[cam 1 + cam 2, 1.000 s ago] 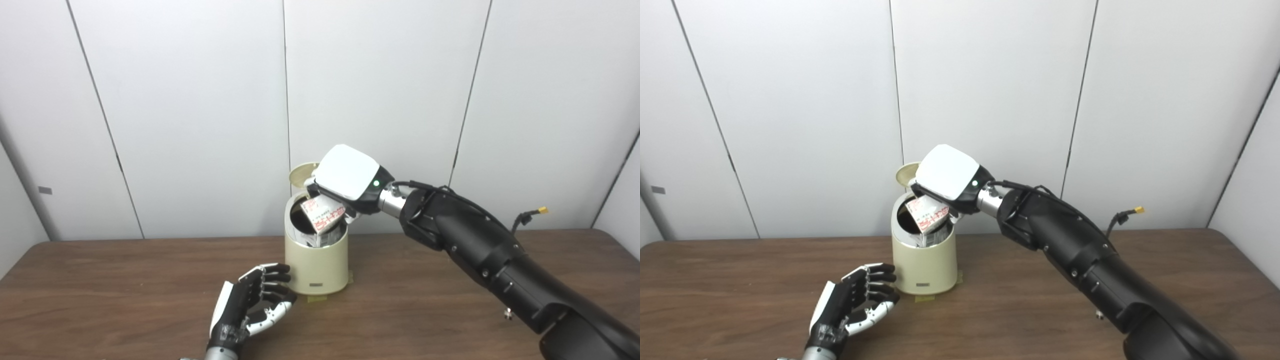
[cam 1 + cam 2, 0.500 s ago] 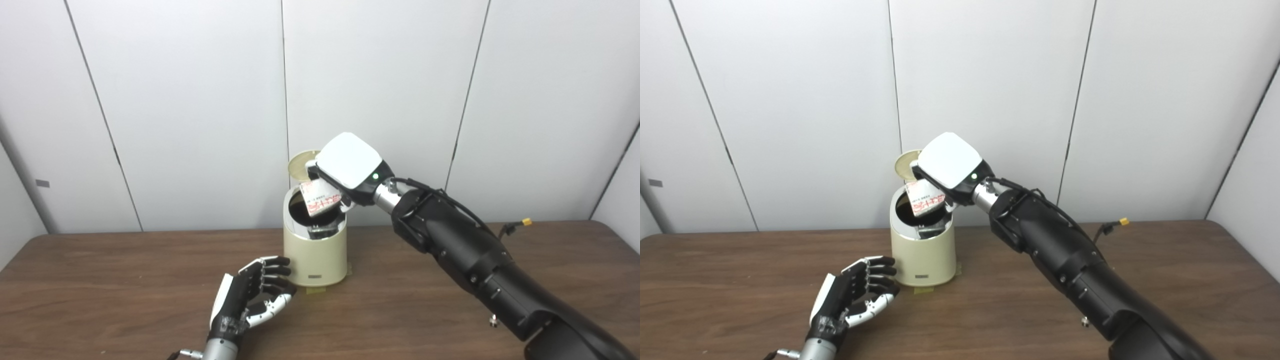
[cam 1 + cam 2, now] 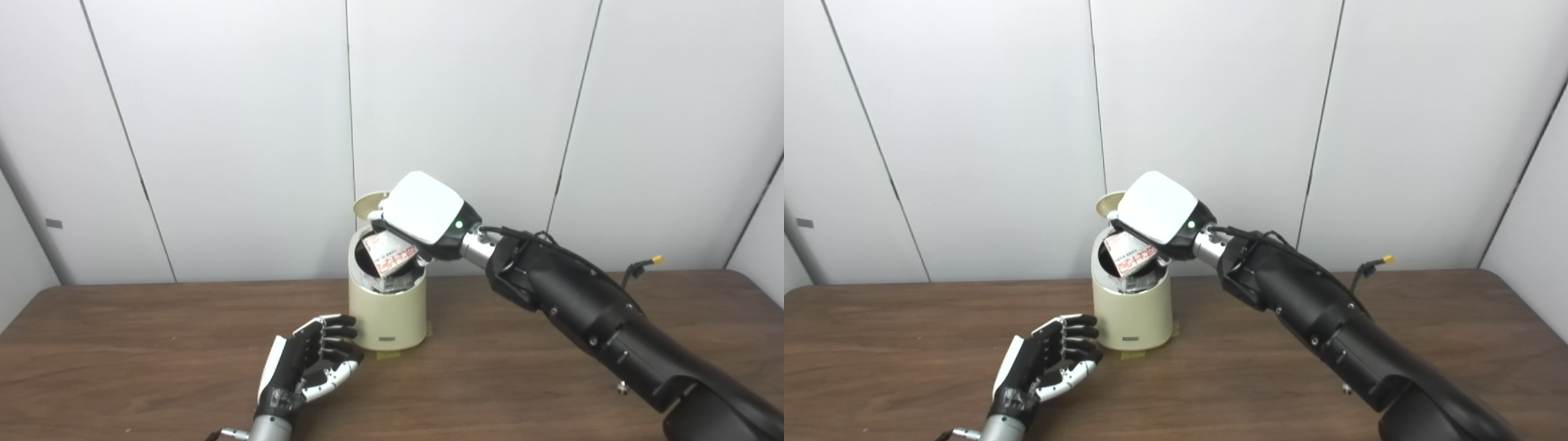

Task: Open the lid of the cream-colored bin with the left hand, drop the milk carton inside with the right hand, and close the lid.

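The mouth of the cream-colored bin (image 3: 388, 306) is blocked: the right hand (image 3: 422, 211) hangs right over it, holding the milk carton (image 3: 388, 252) tilted in the opening, with the raised lid (image 3: 367, 206) standing behind. The left hand (image 3: 312, 361), fingers apart, crowds the bin's front-left side. The brown surface (image 3: 122, 343) lies open far left and right of the bin.

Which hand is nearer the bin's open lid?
Right. The right hand sits beside the lid, holding the milk carton; the left hand rests low by the bin's base.
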